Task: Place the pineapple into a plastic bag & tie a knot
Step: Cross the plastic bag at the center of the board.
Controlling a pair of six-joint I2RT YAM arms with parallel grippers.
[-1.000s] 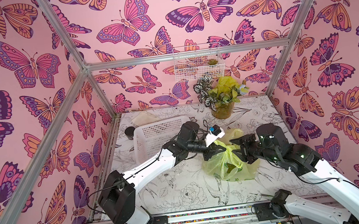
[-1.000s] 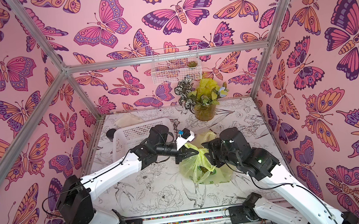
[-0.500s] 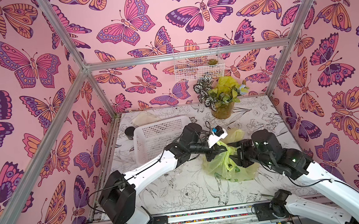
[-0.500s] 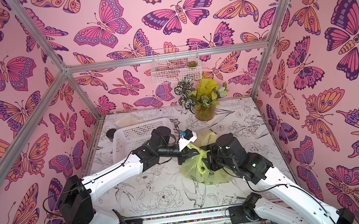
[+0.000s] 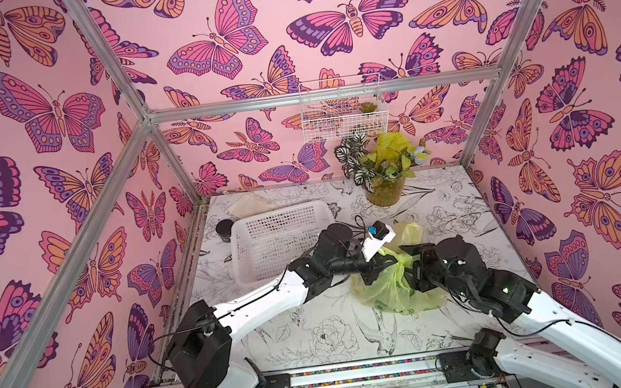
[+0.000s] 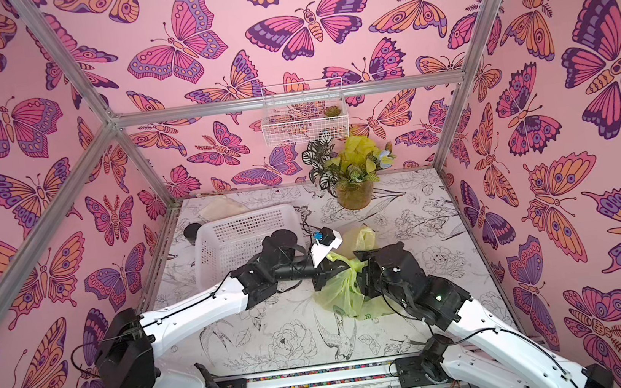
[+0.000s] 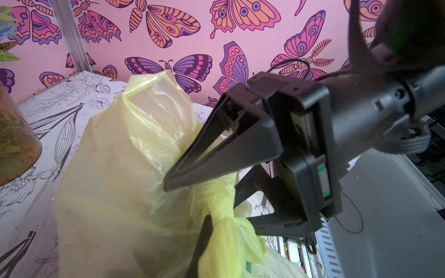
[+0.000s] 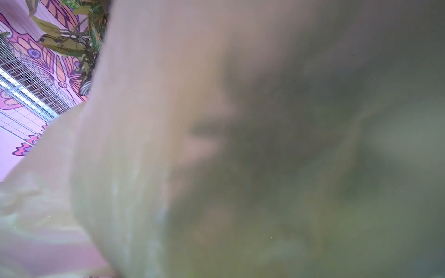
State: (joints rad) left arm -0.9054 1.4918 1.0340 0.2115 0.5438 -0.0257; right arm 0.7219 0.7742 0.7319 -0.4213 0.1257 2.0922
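Plastic bag (image 5: 395, 292) sat on table (image 5: 317, 333). Left gripper (image 5: 386, 262) was at bag's left side, right gripper (image 5: 409, 267) at bag's right. Slotted basket (image 5: 278, 242) lay behind-left of bag, small tub (image 5: 224, 227) farther out that way. Potted plant (image 5: 382, 178) stood behind bag; wire rack (image 5: 344, 119) hung on wall, behind and above bag.

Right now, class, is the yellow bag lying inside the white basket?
No, the bag sits on the table, outside the basket.

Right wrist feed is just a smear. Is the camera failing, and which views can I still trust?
Right wrist view: the plastic bag hangs close over the lens, an unfocused yellow-green haze; only the corner with the wire basket is clear. Left wrist view: crisp on the right gripper, soft on the nearest bag film. Both top views: evenly lit, sharp.
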